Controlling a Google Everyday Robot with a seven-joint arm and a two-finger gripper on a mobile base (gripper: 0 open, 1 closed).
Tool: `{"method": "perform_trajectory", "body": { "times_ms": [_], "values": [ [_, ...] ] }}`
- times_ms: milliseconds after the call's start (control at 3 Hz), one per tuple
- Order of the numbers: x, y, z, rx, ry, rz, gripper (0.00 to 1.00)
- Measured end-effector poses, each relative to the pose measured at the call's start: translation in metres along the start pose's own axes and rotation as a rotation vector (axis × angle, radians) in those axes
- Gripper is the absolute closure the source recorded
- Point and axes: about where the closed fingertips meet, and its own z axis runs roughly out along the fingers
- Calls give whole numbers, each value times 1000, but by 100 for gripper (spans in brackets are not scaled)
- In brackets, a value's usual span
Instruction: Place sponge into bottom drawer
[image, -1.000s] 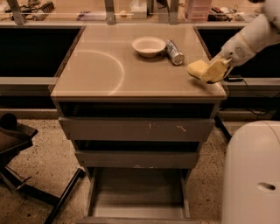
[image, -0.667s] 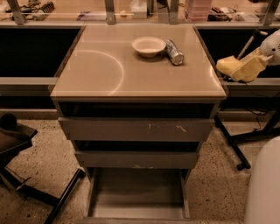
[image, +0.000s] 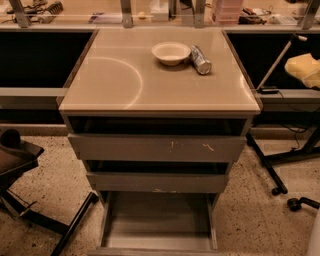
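**Sponge leaves the table and goes to the right**

The sponge (image: 304, 69) is no longer over the right edge of the table (image: 125, 85). A second ago it was just above that edge. Now it hangs in the air well to the right of the table, at the border of the view and partly cut off. The pincer itself does not show in the view. It is probably past the right border, behind the sponge, and one cannot tell how it stands or whether it grips. The bowl (image: 171, 52) and the can (image: 201, 59) lie on the table as before, side by side. The bottom drawer (image: 159, 225) is pulled out below, with a bare grey floor. The lift seems done. What remains is to carry the sponge down and forward to the drawer, which is still far from it.
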Motion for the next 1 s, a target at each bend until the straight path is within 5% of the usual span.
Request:
{"method": "perform_trajectory", "body": {
  "times_ms": [667,1000],
  "values": [
    [23,21,0,-60,41,73,100],
    [65,56,-48,-36,55,246,100]
  ]
}}
